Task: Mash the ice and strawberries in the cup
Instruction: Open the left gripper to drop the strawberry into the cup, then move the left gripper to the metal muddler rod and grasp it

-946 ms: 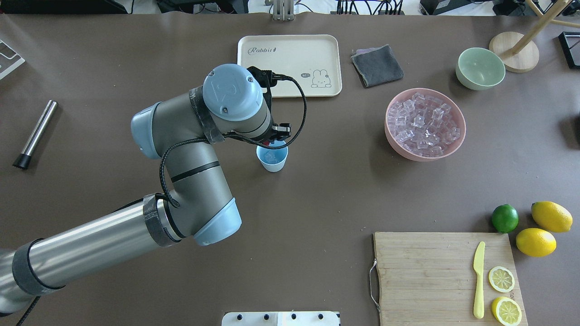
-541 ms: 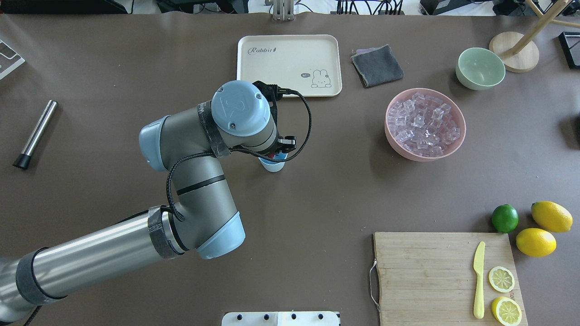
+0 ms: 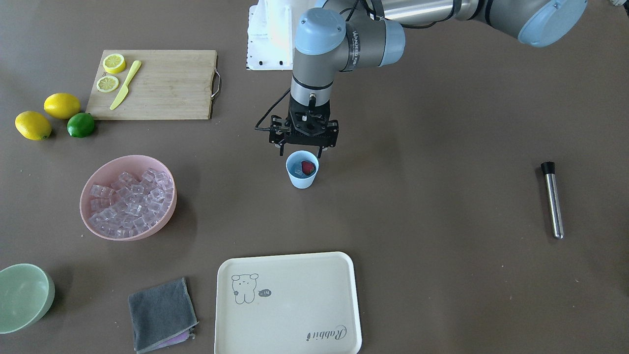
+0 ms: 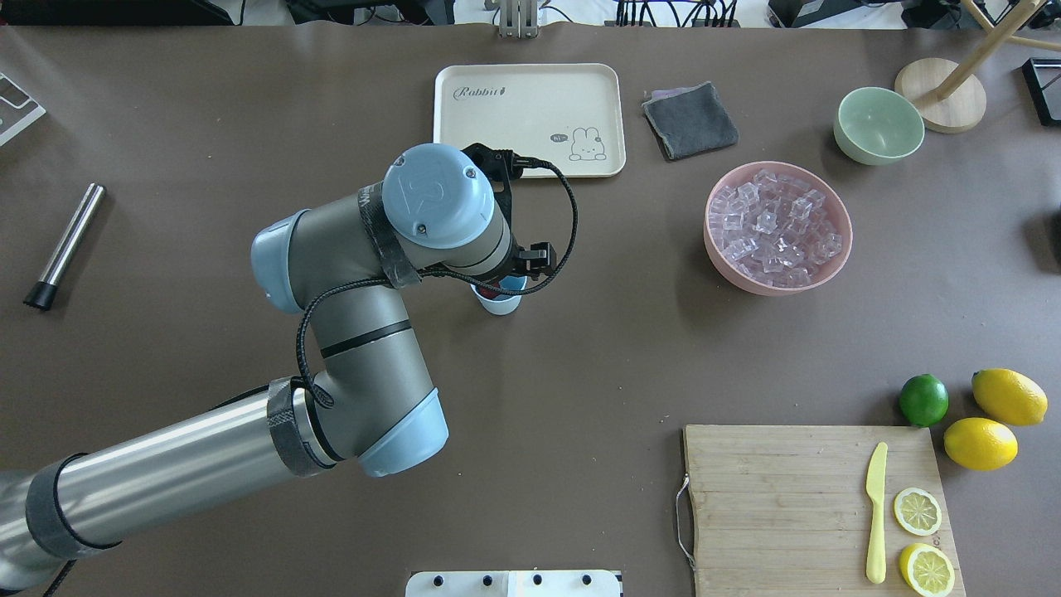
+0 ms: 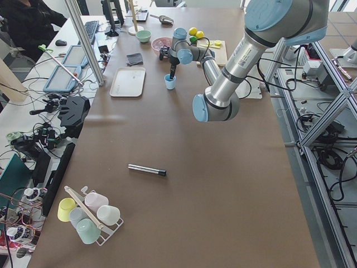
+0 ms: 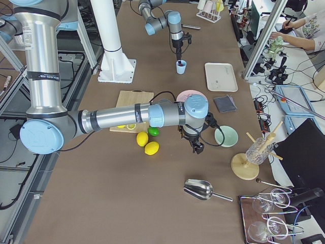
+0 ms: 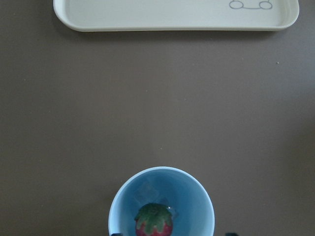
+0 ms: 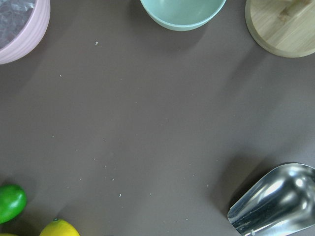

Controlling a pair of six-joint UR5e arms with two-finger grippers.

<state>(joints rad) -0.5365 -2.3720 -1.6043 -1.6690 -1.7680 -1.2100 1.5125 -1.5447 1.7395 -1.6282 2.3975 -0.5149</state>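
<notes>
**Front view.** Left gripper: released and empty, fingers spread, hanging just over the cup. Strawberry: inside the cup, beside a piece of ice. More ice fills the pink bowl, well apart. Metal rod: flat on the table, well apart, not yet picked up; judged to be the mashing tool. Risk: nothing holds the cup, which looks light. A hard or off-centre push with the rod could tip it or slide it.

**Overhead view.** Left arm: its wrist covers most of the cup. Tray: beyond it. Risk: with the rim hidden here, a sideways move away could go unchecked.

**Left-end view.** The gripper stands straight above the cup; too small for finer detail.

**Right-end view.** Right gripper: near the green bowl, far from the cup. It is released and empty. Risk: if this arm does not steady the cup, the mashing has no brace.

**Left wrist view.** Strawberry on top of the ice, leafy end up. Dark fingertips show at the bottom edge, one either side of the cup. Risk: a sideways pull before lifting could catch the rim and spill the contents. The glossy cubes could also let the berry skid from under the rod.

**Right wrist view.** Table, scoop and lime; no fingers in view.
</notes>
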